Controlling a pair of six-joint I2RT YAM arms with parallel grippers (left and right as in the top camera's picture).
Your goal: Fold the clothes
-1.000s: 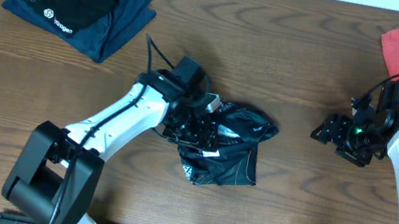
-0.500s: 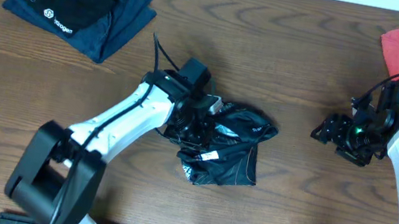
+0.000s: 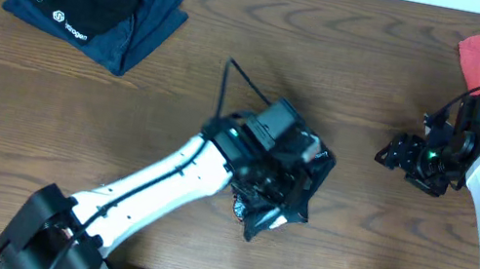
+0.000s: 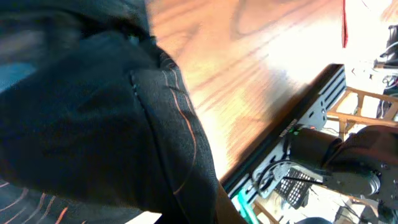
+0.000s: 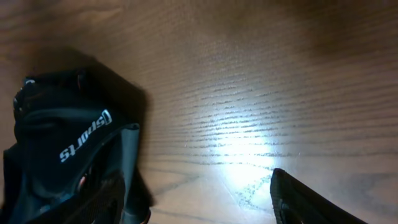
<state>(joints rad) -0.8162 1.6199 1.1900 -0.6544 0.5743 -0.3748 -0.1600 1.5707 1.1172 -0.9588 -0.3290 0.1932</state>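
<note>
The left tool [image 3: 274, 175] is closed on a fold of the black jersey [image 3: 298, 199], crumpled in the middle of the counter [image 3: 130, 85], while the right tool [image 3: 394, 157] stands open and empty well apart, so a pull may only drag the whole heap instead of spreading it.

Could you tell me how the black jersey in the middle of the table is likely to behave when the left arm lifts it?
Probably floppy: the jersey lies crumpled in soft folds under the left tool, so it should drape and sag. Likely light, as the fabric looks thin in the left wrist view. It may slip a little, since the cloth shows a slight sheen.
</note>
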